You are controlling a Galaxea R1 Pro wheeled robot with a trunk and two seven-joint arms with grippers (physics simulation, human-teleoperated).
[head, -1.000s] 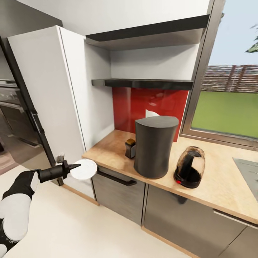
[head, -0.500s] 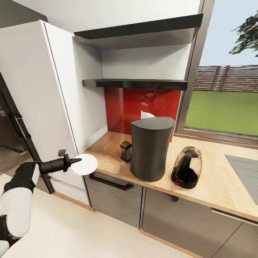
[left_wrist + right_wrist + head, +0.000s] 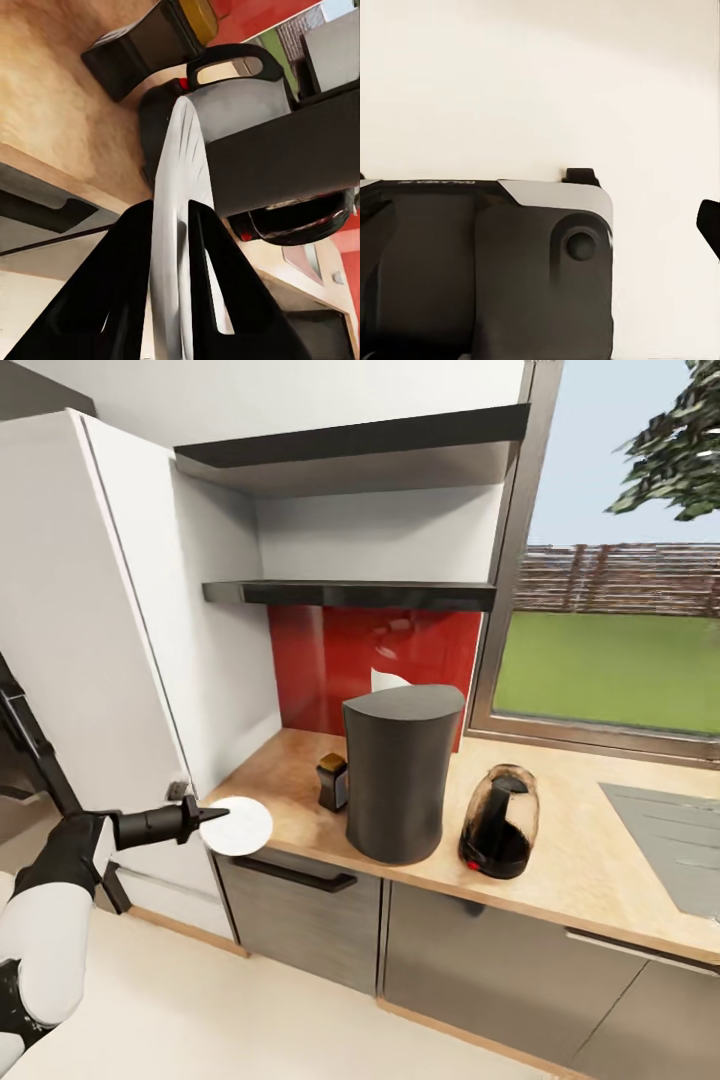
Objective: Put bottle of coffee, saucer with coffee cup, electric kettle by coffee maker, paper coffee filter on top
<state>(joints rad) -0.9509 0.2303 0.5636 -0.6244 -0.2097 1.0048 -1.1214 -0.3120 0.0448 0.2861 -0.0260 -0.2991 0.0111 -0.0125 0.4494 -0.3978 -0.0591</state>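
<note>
Swung rightward since a second ago, camera and view together, so counter items sit further left in the head view; saucer [image 3: 238, 826] carried level with the countertop's [image 3: 590, 860] front corner, where before it hung lower against the cabinet front.

At far left, left gripper [image 3: 205, 818] clamped on the saucer's rim, arm stretched out level from the white forearm. Seen along the fingers [image 3: 124, 300] in the left wrist view, saucer [image 3: 174, 247] pinched edge-on between both black pads. Held just off the worktop's left corner, above the grey cabinet fronts [image 3: 300, 920], apparently not resting on the wood.

Next along, bottle of coffee [image 3: 333, 781] standing on the countertop just beside the coffee maker [image 3: 397, 775], golden lid up. Behind the coffee maker's slanted top, white point of the paper coffee filter [image 3: 388, 681] peeking up against the red backsplash [image 3: 330, 660]. Above, lower kitchen shelf [image 3: 350, 594] edging that backsplash.

Further right, electric kettle [image 3: 498, 834] upright near the coffee maker, red switch low at the front. Grey sink [image 3: 675, 840] at the far right, below the window [image 3: 610, 640].

Right gripper: cannot tell its state; right wrist view giving dark robot housing [image 3: 487, 270] over pale floor.
</note>
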